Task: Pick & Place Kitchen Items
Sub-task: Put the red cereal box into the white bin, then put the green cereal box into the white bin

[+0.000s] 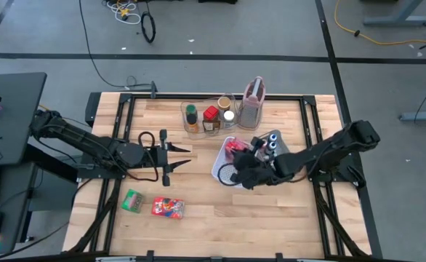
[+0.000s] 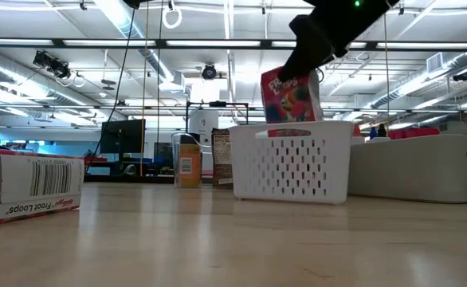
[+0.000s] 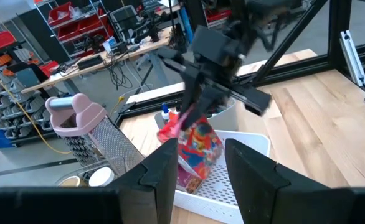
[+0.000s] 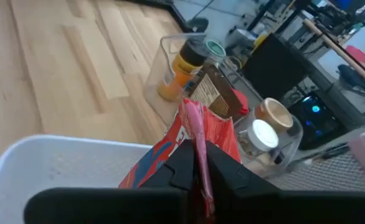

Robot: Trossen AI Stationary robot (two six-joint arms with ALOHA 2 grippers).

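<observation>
My right gripper [image 1: 243,166] is over the white mesh basket [image 2: 293,163], shut on a red printed packet [image 3: 198,149]. The packet's lower end dips behind the basket's rim [image 2: 293,127]. My left gripper [image 1: 181,157] is open above the table to the basket's left, its fingers pointing at the basket with nothing between them. A green packet [image 1: 133,200] and a red one [image 1: 168,207] lie flat on the wood near the front edge. Spice jars [image 1: 210,118] stand in a clear bin [image 1: 186,109] at the back. My right gripper pinches the red packet's sealed top edge [image 4: 194,124] between its two fingers [image 3: 192,102]. The fingers come slanting down from the table's right side. The packet hangs upright below them with its lower part inside the basket. Whether it rests on the basket's floor cannot be told.
A pink-handled box grater [image 1: 254,100] stands at the back beside the clear bin. Small blue-capped bottles [image 1: 272,138] sit on a grey tray [image 1: 280,149] just right of the basket, under my right arm. Bare wood lies between the basket and the two packets.
</observation>
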